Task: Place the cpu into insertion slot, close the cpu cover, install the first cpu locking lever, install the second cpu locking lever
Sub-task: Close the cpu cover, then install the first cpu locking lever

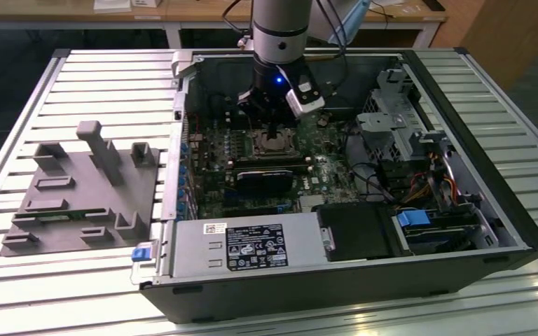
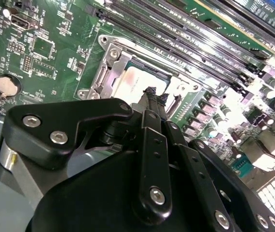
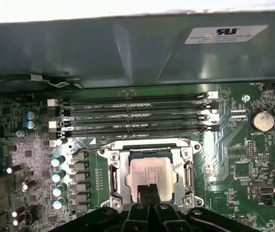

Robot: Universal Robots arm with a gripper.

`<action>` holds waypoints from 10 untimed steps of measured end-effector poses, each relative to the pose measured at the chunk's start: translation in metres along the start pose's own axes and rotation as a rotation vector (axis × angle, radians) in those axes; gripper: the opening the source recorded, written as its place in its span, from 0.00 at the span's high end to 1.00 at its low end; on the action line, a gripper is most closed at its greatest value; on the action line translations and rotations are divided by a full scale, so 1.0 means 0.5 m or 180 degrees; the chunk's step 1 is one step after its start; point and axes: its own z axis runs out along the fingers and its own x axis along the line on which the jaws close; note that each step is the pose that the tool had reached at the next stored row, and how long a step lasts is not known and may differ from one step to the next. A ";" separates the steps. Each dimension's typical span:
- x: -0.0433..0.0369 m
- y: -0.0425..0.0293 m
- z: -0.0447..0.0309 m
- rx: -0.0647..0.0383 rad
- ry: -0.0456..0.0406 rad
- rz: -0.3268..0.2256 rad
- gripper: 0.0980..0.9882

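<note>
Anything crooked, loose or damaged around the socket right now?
Nothing stands out. The cpu sits square in the cover's window, the cover lies flat around it, and the shut gripper is over the cpu's edge. No bent, loose or damaged parts show on the board.

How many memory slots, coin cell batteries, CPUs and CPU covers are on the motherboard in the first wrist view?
memory slots: 4
coin cell battery: 1
cpu: 1
cpu cover: 1
Total: 7
</note>
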 end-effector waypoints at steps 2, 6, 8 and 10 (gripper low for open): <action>0.000 0.000 0.000 -0.0001 -0.0023 0.0005 1.00; 0.000 0.000 0.000 -0.0002 -0.0034 0.0011 1.00; 0.000 0.000 0.000 -0.0002 -0.0034 0.0015 1.00; 0.000 0.000 0.000 -0.0002 -0.0034 0.0016 1.00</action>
